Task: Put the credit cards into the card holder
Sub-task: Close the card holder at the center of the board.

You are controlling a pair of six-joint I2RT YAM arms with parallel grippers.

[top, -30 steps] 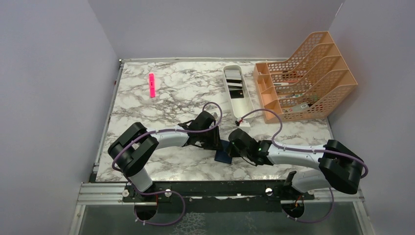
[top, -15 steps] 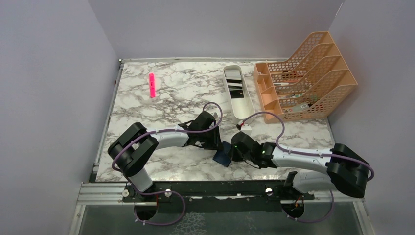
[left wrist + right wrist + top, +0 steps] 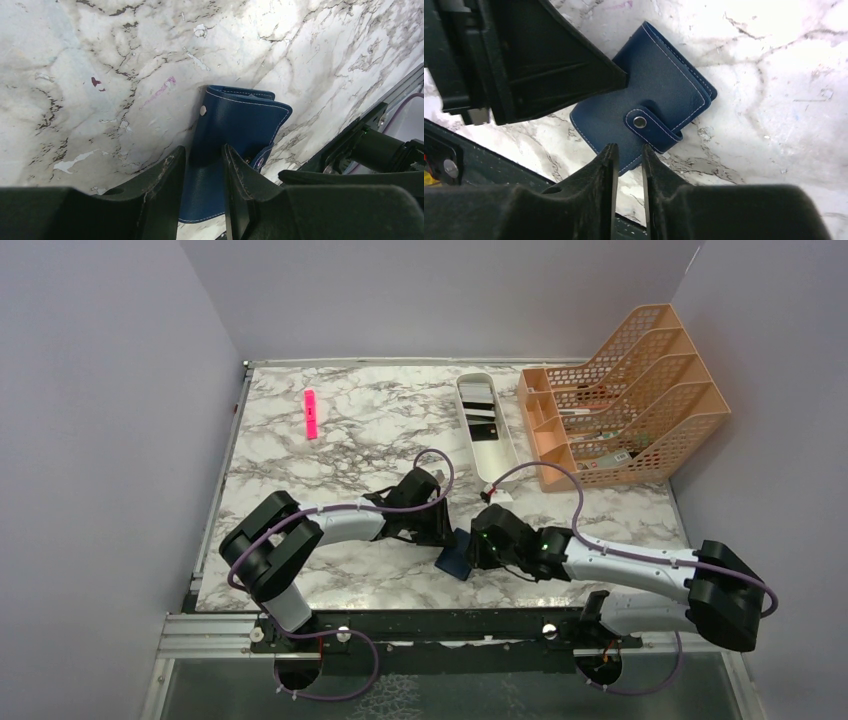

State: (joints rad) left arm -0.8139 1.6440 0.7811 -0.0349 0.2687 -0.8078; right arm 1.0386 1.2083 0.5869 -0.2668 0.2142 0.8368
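The card holder [image 3: 456,559], a closed navy-blue wallet with a snapped strap, lies on the marble near the table's front edge. It also shows in the left wrist view [image 3: 235,120] and the right wrist view [image 3: 649,95]. My left gripper [image 3: 443,537] rests its tips on the holder's left part, jaws a narrow gap apart, holder face showing between them [image 3: 202,172]. My right gripper [image 3: 478,548] sits at the holder's right edge, its tips [image 3: 626,150] just short of the strap, jaws a narrow gap apart and empty. Dark credit cards [image 3: 479,408] lie in the white tray.
The long white oval tray [image 3: 494,457] stands behind the grippers. An orange mesh file rack [image 3: 620,400] is at the back right. A pink marker [image 3: 311,413] lies at the back left. The black front rail [image 3: 469,160] runs close below the holder.
My right arm has risen slightly, its gripper staying beside the holder. The holder has turned slightly. The left arm has stayed in place.
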